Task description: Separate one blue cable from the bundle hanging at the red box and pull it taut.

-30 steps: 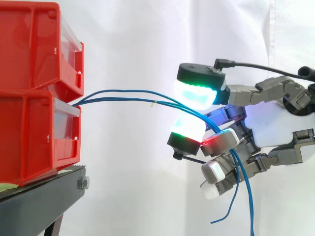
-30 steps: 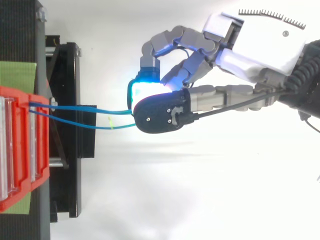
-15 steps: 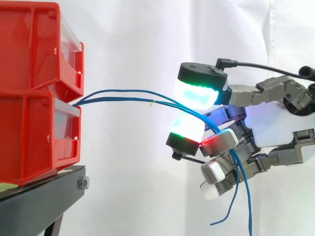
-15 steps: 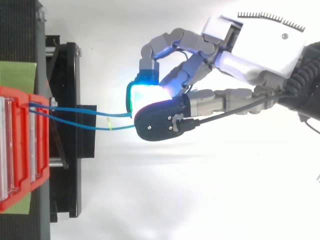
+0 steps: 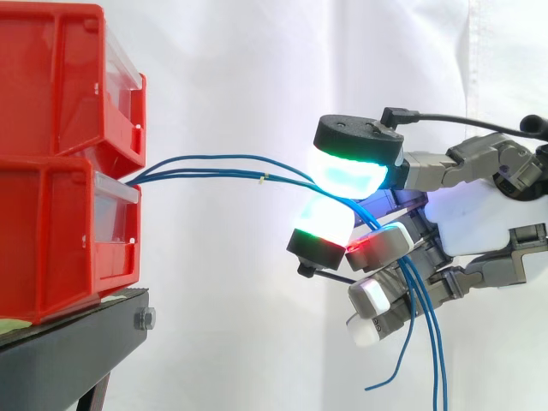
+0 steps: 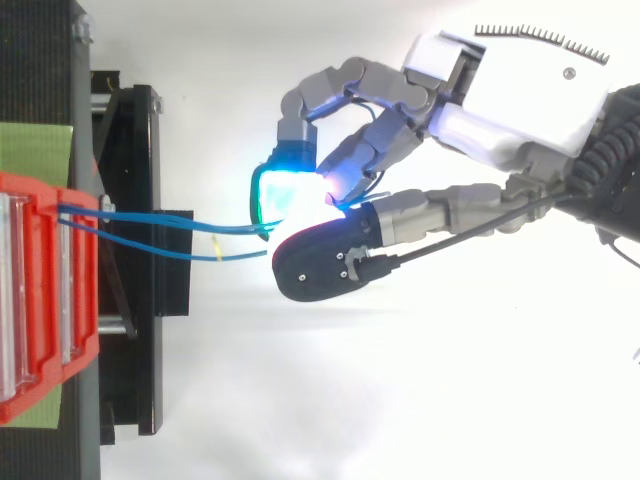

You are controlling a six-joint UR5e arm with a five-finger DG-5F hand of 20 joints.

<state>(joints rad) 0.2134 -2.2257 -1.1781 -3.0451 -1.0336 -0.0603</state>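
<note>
1. Side view — blue cables (image 5: 214,161) leave the red box (image 5: 60,231) on the black stand (image 5: 68,360). They arch across, pass between two glowing pads (image 5: 351,169) of the hand (image 5: 475,227), then hang slack behind it.
2. Hand curled, pinching the cables; several strands seem caught, not one.
3. Risk: a pull now would likely tighten the whole bundle — no strand is separated yet. In the top view the pads sit offset sideways, so a strand could also slip out.
4. Against half a second ago, top view: the dark-backed fingertip (image 6: 320,265) has swung off the cyan pad (image 6: 285,195); the cables lie as before.
</note>
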